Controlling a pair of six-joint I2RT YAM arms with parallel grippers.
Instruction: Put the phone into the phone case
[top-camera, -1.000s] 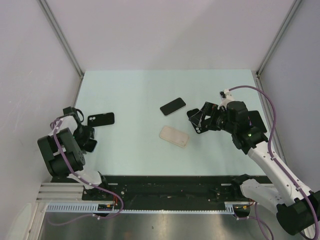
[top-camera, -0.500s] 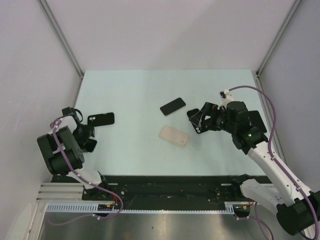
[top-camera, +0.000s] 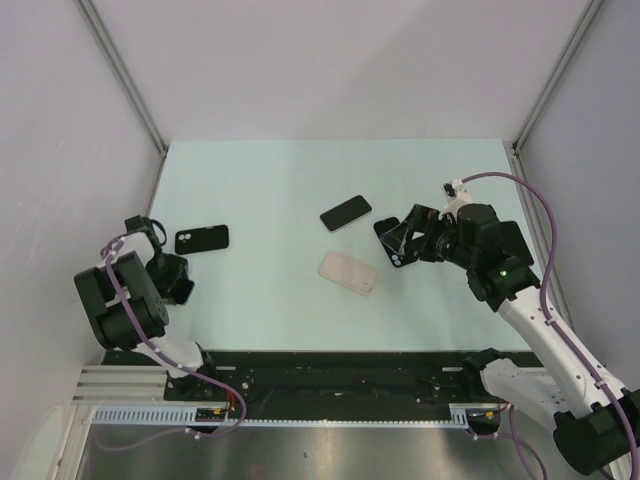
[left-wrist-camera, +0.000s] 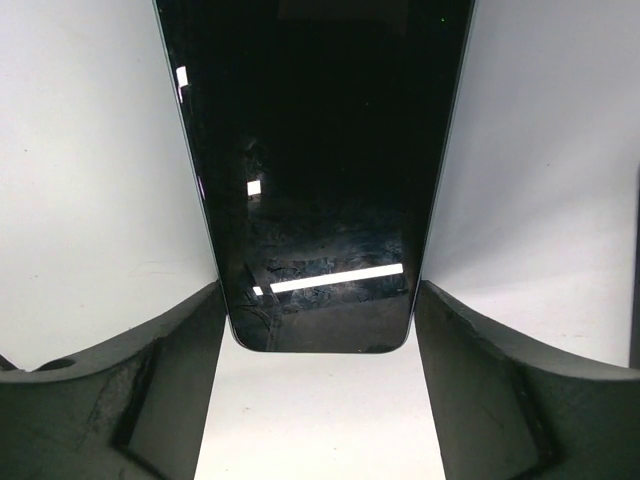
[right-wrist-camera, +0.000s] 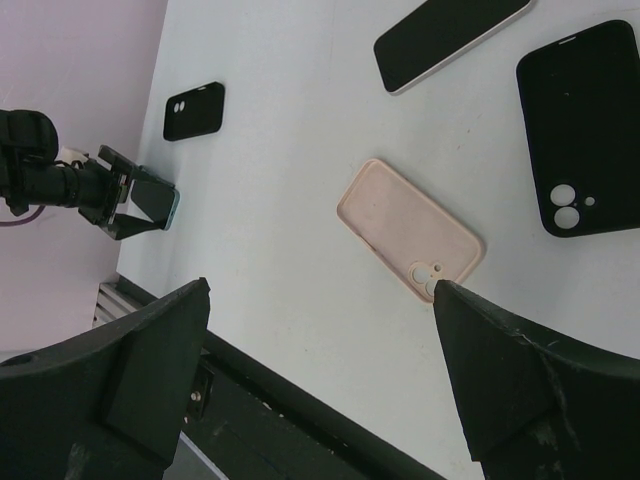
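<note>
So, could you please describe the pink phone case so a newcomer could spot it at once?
On the pale green table, look near its centre. The rounded pink phone case lies flat there, the only pale item beside a black phone and a black case.

Top view: bright, even, diffuse light from overhead. Pale worktop (top-camera: 270, 180) evenly lit. Shadows faint and soft, tight under the pink case (top-camera: 348, 272). Back wall (top-camera: 330, 70) flat grey-white. Sharp from edge to edge.

Right wrist view: worktop washed near white all round the pink case. Side wall (right-wrist-camera: 60, 60), far left of it, takes a lilac cast. Pink case crisp. Right gripper (right-wrist-camera: 322, 288) fingers, nearer the lens than the pink case, dark and soft-edged, with little detail. Whole view tilted.

Left wrist view: phone (left-wrist-camera: 315, 170) glass black and glossy, with one bright bar glint, small square glints and visible smudges. Backdrop blown out white. Left gripper (left-wrist-camera: 318, 290) fingers dark and out of focus.
</note>
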